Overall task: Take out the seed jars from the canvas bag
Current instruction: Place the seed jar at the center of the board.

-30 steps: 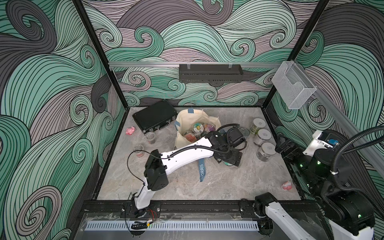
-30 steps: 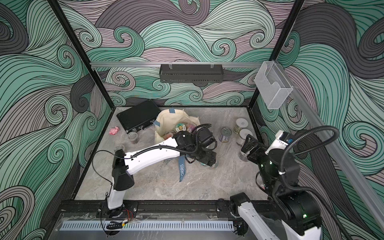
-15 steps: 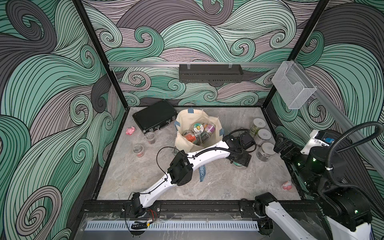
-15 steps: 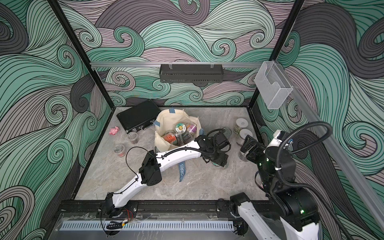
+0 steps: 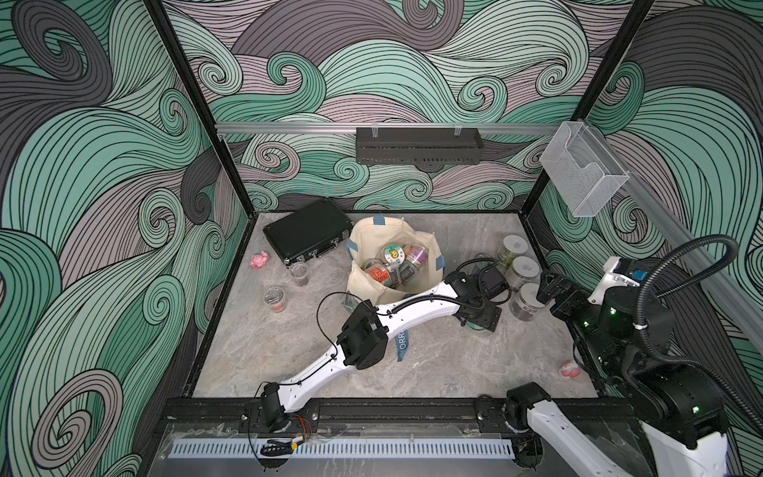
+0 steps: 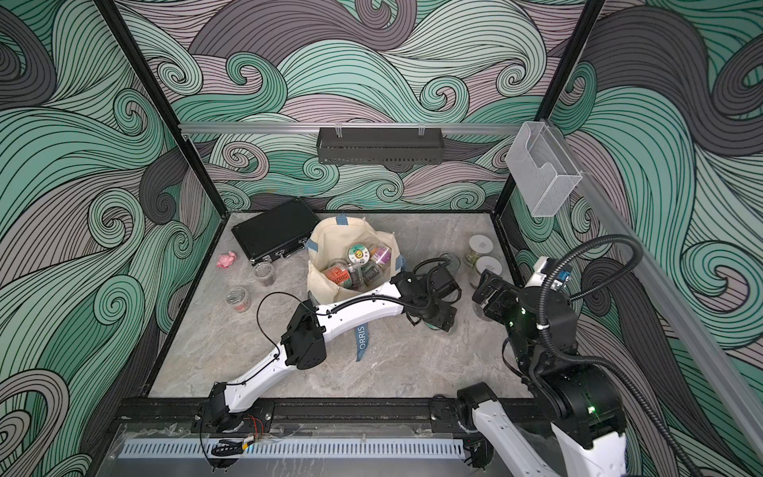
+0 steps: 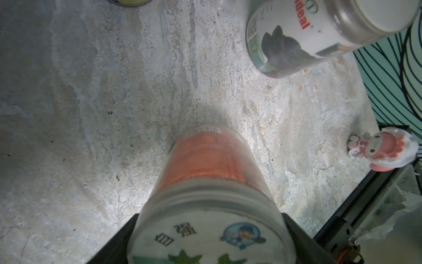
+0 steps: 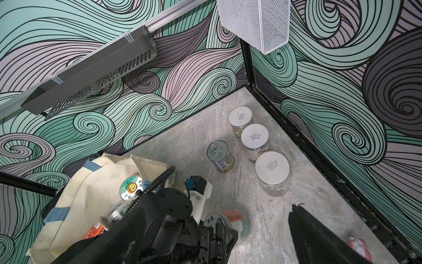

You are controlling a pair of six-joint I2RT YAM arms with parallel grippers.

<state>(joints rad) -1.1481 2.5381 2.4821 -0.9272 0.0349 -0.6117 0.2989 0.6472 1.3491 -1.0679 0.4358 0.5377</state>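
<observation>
The left gripper (image 7: 209, 225) is clamped on the lid end of an orange-labelled seed jar (image 7: 205, 164), whose base is low over the stone table (image 7: 91, 91) just right of the canvas bag (image 5: 365, 247); contact with the table cannot be confirmed. The right gripper (image 5: 551, 289) stands with jaws spread beside three white-lidded jars (image 5: 526, 267) along the right wall. Further jars (image 5: 390, 266) lie inside the open bag, near a black case (image 5: 307, 235).

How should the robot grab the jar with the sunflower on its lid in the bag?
Come straight down from above and pinch the sunflower-lid jar across its round lid. Its lid faces up, and the canvas bag walls and neighbouring jars crowd its sides, so a sideways reach would probably be blocked.
</observation>
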